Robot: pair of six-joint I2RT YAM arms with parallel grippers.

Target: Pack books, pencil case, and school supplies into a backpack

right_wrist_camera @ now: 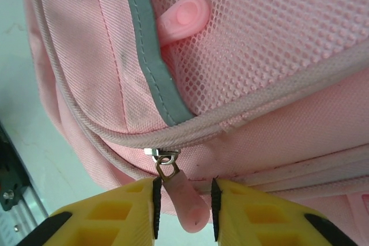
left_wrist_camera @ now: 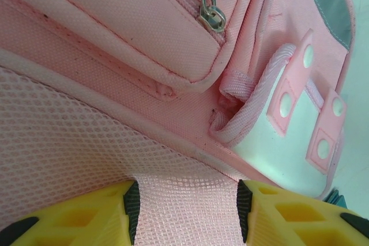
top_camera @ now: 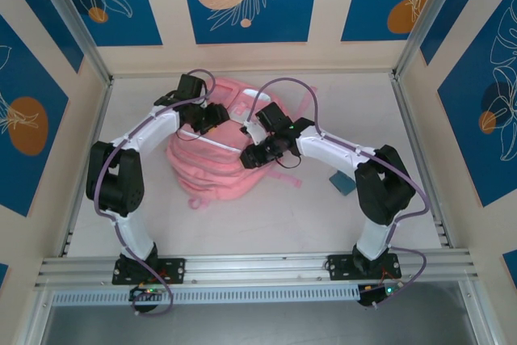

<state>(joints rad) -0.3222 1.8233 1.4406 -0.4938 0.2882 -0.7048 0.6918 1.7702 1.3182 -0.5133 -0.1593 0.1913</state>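
Left jaws first: they're open on the pink mesh panel [left_wrist_camera: 69,142] of the large pink fabric backpack [top_camera: 218,171]. The backpack lies mid-desk [top_camera: 283,232], under both sets of jaws. A taut hold there would be the anchor for the zip.

Now the right jaws. The soft pink rubber zip pull [right_wrist_camera: 187,200] hangs squarely between them with a sliver of gap each side, so it isn't clamped yet. I'd bite high on the tab, near the metal slider [right_wrist_camera: 165,156], then draw along the zip line, not outward, or the rubber may slip free.

The right wrist camera gives that close detail. The overhead adds a flat teal thing [top_camera: 343,182] on the desk, well out beyond the right jaws. I can't name it.
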